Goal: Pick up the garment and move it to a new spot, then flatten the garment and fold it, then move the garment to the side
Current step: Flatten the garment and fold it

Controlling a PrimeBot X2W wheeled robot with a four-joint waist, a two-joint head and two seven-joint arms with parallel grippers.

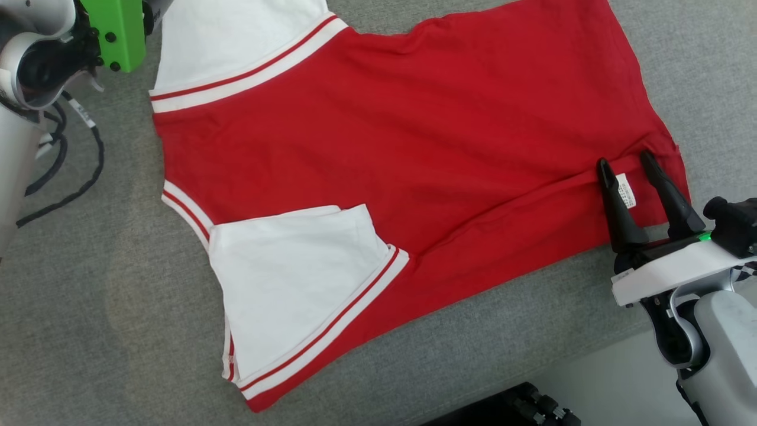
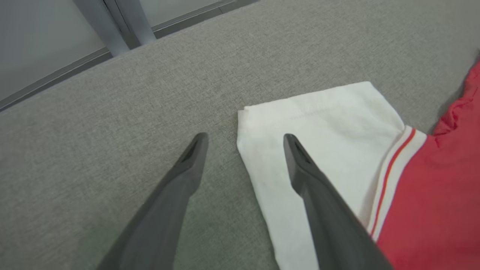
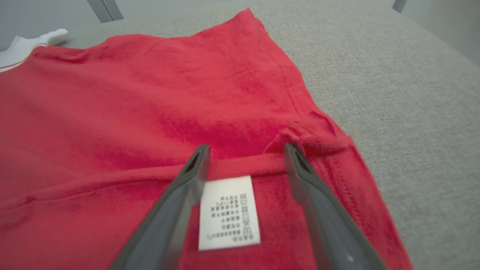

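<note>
The garment (image 1: 414, 148) is a red shirt with white sleeves, spread flat on the grey cloth surface. Its near sleeve (image 1: 295, 278) is folded in over the body. Along the right side, a strip of the shirt's edge is turned over, showing a white label (image 1: 626, 189). My right gripper (image 1: 626, 161) stands open over that turned strip, one finger on each side of the label (image 3: 228, 212). In the left wrist view my left gripper (image 2: 245, 138) is open at the end of the far white sleeve (image 2: 330, 123), with one finger over the sleeve and one over bare cloth.
The grey surface (image 1: 89, 296) extends left of and in front of the shirt. Its front edge runs along the lower right, with pale floor (image 1: 603, 378) and a dark object (image 1: 508, 408) beyond. Black cables (image 1: 71, 177) hang by my left arm. A grey frame post (image 2: 123, 22) stands past the far edge.
</note>
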